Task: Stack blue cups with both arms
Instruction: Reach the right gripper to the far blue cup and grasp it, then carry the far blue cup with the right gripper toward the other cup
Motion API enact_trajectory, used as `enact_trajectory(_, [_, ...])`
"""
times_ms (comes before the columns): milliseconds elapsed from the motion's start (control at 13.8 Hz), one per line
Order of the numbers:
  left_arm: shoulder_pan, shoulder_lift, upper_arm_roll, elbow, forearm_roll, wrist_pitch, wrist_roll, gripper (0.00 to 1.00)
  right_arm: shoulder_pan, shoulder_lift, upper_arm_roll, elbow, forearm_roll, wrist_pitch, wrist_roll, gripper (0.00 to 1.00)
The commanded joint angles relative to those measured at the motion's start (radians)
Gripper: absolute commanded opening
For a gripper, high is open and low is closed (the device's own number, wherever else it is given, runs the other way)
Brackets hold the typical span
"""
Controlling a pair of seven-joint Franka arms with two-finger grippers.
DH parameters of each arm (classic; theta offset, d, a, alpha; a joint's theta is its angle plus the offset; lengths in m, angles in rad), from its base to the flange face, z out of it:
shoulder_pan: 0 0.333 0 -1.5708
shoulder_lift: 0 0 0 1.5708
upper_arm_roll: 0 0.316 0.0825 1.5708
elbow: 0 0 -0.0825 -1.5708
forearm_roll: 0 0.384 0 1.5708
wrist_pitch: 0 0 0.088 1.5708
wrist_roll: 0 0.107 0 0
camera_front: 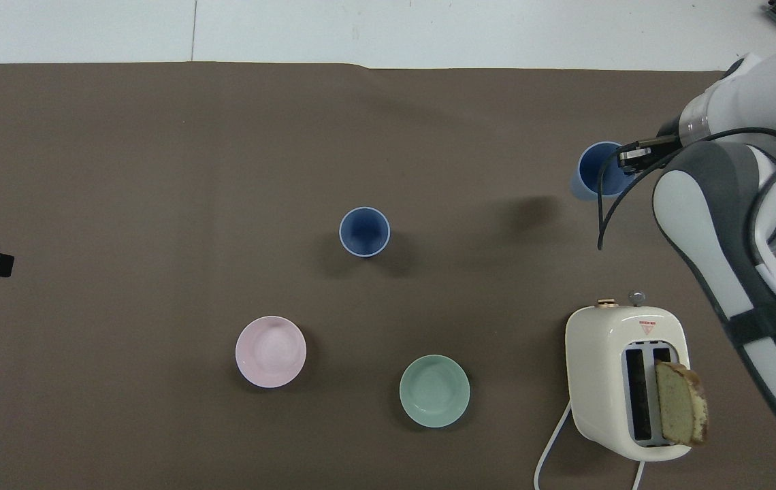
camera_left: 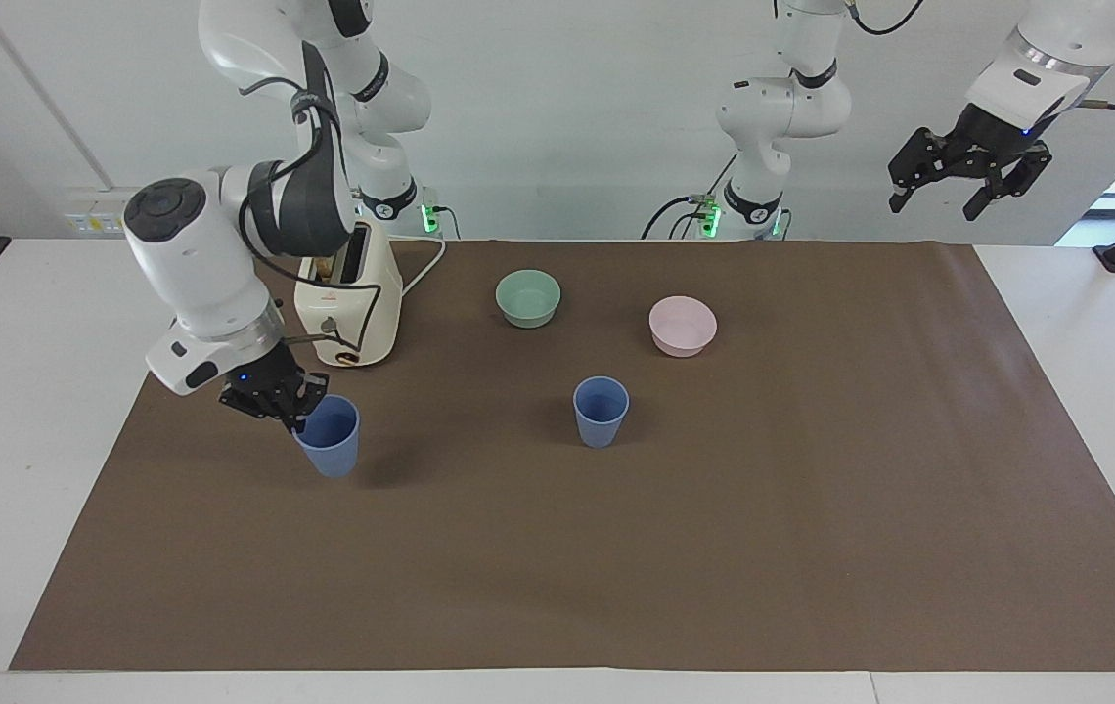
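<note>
Brown paper [camera_left: 812, 548] covers most of the white tabletop [camera_left: 20, 411], and everything stands on it. The right arm [camera_left: 225, 254] bends down over its own end of the tabletop, in front of the cream toaster [camera_left: 354, 303], which has a slice of bread [camera_front: 681, 403] sticking out of one slot. The left arm [camera_left: 1037, 68] waits, raised over its own end, its tool [camera_left: 968, 181] hanging in the air with the fingers spread wide and nothing between them.

Close to the robots sit two bowls, side by side but well apart: the green bowl [camera_left: 528, 296] nearer the toaster, the pink bowl [camera_left: 683, 325] toward the left arm's end. Farther from the robots than both bowls, roughly between them, one blue cup [camera_left: 601, 411] stands upright on the paper with its mouth up.

The other blue cup [camera_left: 329, 436] hangs in the air over the paper, toward the right arm's end; its shadow lies apart from it on the paper. The right tool [camera_left: 295, 413] is pinched tight on that cup's rim, on the side toward the arm, and the cup leans only slightly.
</note>
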State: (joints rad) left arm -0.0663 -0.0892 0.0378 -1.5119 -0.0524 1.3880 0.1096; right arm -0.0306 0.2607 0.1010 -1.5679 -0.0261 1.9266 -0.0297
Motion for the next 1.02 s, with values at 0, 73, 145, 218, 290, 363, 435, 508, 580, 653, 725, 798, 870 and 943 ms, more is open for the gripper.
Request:
enact_trajectory(0, [0.011, -0.017, -0.007, -0.014, 0.008, -0.009, 0.009, 1.0, 0.041, -0.115, 0.006, -0.021, 0.009, -0.082, 0.016, 0.0])
enact_trajectory(73, [0.011, -0.017, -0.007, -0.014, 0.008, -0.009, 0.009, 1.0, 0.053, -0.148, 0.006, -0.02, 0.009, -0.115, 0.033, 0.0])
enact_trajectory(145, [0.011, -0.017, -0.007, -0.014, 0.008, -0.009, 0.009, 1.0, 0.073, -0.174, 0.006, -0.02, 0.012, -0.123, 0.051, 0.0])
enact_trajectory(218, [0.011, -0.017, -0.007, -0.014, 0.008, -0.009, 0.009, 1.0, 0.087, -0.199, 0.006, -0.018, 0.012, -0.127, 0.06, 0.0])
enact_trajectory(290, [0.011, -0.017, -0.007, -0.014, 0.008, -0.009, 0.009, 1.0, 0.093, -0.21, 0.008, -0.018, 0.012, -0.147, 0.06, 0.0])
enact_trajectory(363, [0.011, -0.017, -0.007, -0.014, 0.008, -0.009, 0.009, 1.0, 0.112, -0.21, 0.008, -0.017, 0.012, -0.161, 0.06, 0.0])
enact_trajectory(435, [0.011, -0.017, -0.007, -0.014, 0.008, -0.009, 0.009, 1.0, 0.127, -0.212, 0.006, -0.014, 0.014, -0.164, 0.063, 0.0])
enact_trajectory(508, [0.011, -0.017, -0.007, -0.014, 0.008, -0.009, 0.009, 1.0, 0.136, -0.212, 0.006, -0.012, 0.014, -0.172, 0.066, 0.0])
enact_trajectory(580, [0.011, -0.017, -0.007, -0.014, 0.008, -0.009, 0.009, 1.0, 0.136, -0.21, 0.006, -0.011, 0.028, -0.173, 0.07, 0.0])
enact_trajectory(653, [0.011, -0.017, -0.004, -0.014, 0.008, -0.009, 0.009, 1.0, 0.136, -0.209, 0.006, -0.008, 0.058, -0.175, 0.071, 0.0])
enact_trajectory(725, [0.011, -0.017, -0.007, -0.014, 0.008, -0.009, 0.009, 1.0, 0.136, -0.202, 0.006, -0.006, 0.064, -0.178, 0.074, 0.0])
enact_trajectory(798, [0.011, -0.017, -0.007, -0.014, 0.008, -0.009, 0.009, 1.0, 0.141, -0.195, 0.006, -0.004, 0.066, -0.172, 0.085, 0.0])
enact_trajectory(870, [0.011, -0.017, -0.007, -0.014, 0.008, -0.009, 0.009, 1.0, 0.159, -0.192, 0.006, -0.001, 0.068, -0.166, 0.111, 0.0])
enact_trajectory(943, [0.011, -0.017, -0.007, -0.014, 0.008, -0.009, 0.009, 1.0, 0.169, -0.175, 0.006, 0.008, 0.068, -0.164, 0.134, 0.0])
